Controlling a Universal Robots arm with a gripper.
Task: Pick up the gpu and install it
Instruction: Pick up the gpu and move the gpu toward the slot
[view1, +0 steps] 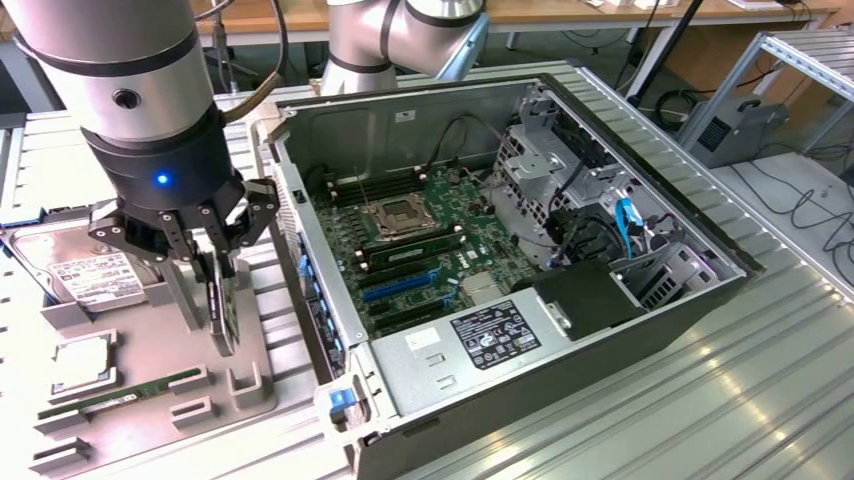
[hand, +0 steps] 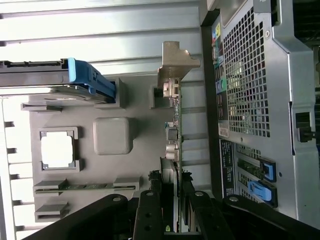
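Exterior view, starting at its left: a hard drive (view1: 80, 270) and a memory stick (view1: 120, 395) lie in a grey tray (view1: 147, 430) on the table (view1: 747, 400). Next, the gripper (view1: 214, 290) has its fingers (hand: 149, 215) clamped on the gpu (view1: 224, 335), which stands upright on edge over the tray. Just beside it, to the right, sits the open computer case (view1: 667, 300).

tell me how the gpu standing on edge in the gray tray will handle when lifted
The gpu looks like a thin rigid board, so it is probably stiff and fairly light. It stands on edge in the tray, so it would likely tip if left unsupported. Its metal bracket probably weights one end.
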